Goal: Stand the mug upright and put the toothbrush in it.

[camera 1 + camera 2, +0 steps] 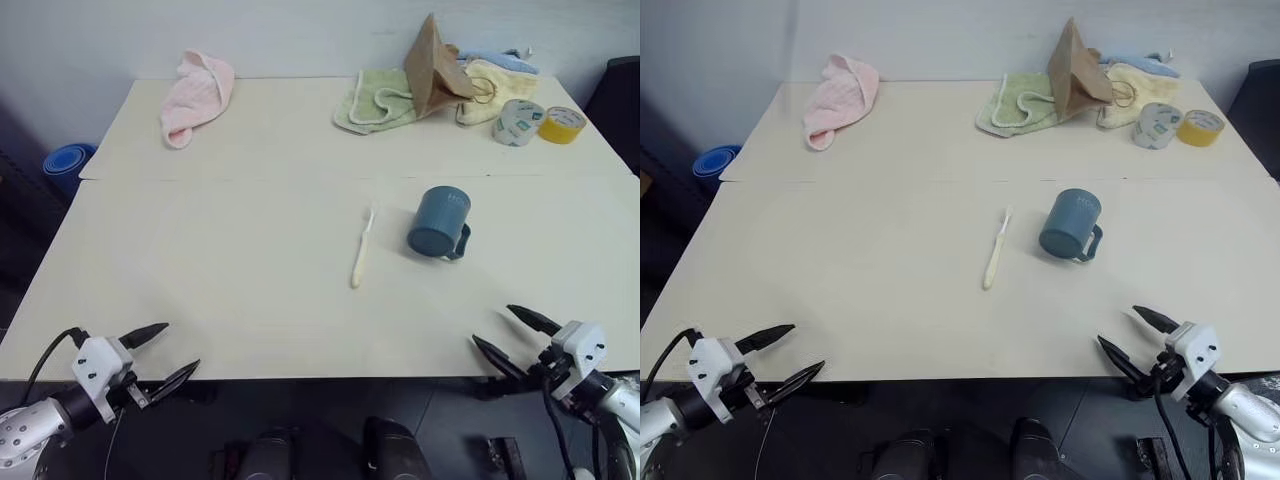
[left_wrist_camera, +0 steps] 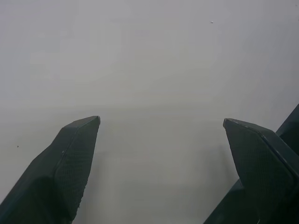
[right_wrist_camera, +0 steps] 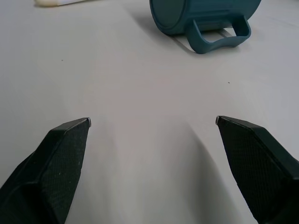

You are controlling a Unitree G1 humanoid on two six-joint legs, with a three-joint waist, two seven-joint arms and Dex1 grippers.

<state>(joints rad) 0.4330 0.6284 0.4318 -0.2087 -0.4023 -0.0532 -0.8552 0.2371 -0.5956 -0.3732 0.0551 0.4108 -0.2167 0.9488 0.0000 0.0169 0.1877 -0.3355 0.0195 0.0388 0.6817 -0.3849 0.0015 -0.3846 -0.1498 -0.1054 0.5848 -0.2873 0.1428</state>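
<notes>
Mug lies on its side on bench, toothbrush just beside; left pincer and right pincer agape, empty.

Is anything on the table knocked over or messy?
Yes. The mug lies tipped on its side mid-table, handle on the table, so it can't hold anything. The toothbrush lies flat just to its left, not touching it.

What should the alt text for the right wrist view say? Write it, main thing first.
A teal mug lies on its side on the pale table, handle toward the camera, beyond the open right gripper. The toothbrush tip lies off to one side of the mug.
</notes>
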